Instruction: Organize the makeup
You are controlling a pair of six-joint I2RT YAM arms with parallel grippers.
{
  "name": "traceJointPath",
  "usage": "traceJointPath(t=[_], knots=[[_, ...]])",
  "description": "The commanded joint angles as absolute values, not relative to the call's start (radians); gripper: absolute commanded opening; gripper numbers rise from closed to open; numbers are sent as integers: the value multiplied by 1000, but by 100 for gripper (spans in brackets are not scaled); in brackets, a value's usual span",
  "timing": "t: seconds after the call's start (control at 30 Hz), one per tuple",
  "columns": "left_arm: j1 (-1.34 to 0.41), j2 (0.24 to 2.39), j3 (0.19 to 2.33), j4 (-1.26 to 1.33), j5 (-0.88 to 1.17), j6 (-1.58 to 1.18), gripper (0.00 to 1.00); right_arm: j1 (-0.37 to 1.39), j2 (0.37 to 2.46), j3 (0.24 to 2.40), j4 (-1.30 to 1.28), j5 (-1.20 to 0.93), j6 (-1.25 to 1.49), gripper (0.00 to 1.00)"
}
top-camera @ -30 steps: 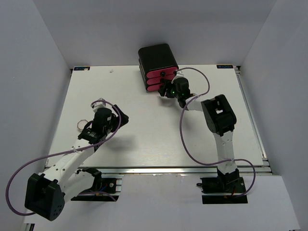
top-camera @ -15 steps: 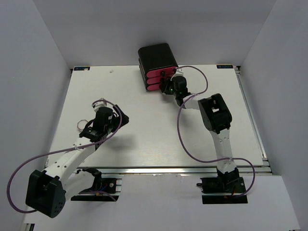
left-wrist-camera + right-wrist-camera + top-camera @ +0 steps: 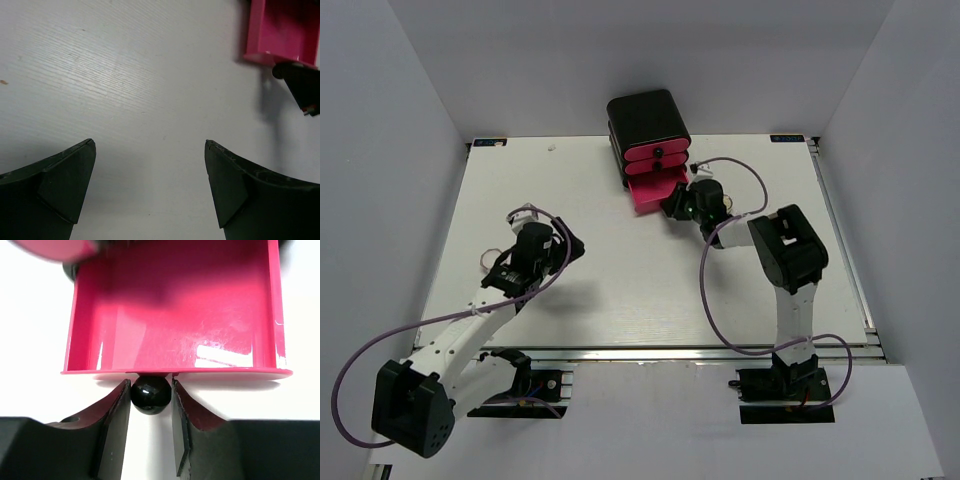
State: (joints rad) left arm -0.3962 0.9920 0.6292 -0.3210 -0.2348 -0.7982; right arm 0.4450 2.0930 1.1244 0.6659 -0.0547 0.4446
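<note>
**White table in a plain three-sided enclosure**

A white table (image 3: 620, 290) fills the middle of the overhead view. Seen close from the left wrist, its top shows fine, faint grain lines. Pale grey panels close it in: a left wall (image 3: 380, 150), a back wall (image 3: 520, 70) and a right wall (image 3: 910, 150), all bare and matte. A metal rail (image 3: 650, 353) runs along the near edge, and a thinner strip (image 3: 840, 240) lines the right side. A small label (image 3: 490, 143) sits at the far left corner. The light is even and diffuse, and the shadows on the tabletop are soft.
</note>
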Motion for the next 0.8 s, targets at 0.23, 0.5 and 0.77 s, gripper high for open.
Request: traceJointPath(t=[0.23, 0.5, 0.77], knots=[[-295, 1046, 793, -679, -482, -825, 98, 436, 1947, 1017, 694, -140, 348, 89], [-54, 1224, 839, -808, -468, -756, 98, 433, 1815, 997, 503, -268, 217, 89], [159, 1390, 818, -641, -367, -552, 98, 385, 1640, 919, 342, -532, 66, 89]])
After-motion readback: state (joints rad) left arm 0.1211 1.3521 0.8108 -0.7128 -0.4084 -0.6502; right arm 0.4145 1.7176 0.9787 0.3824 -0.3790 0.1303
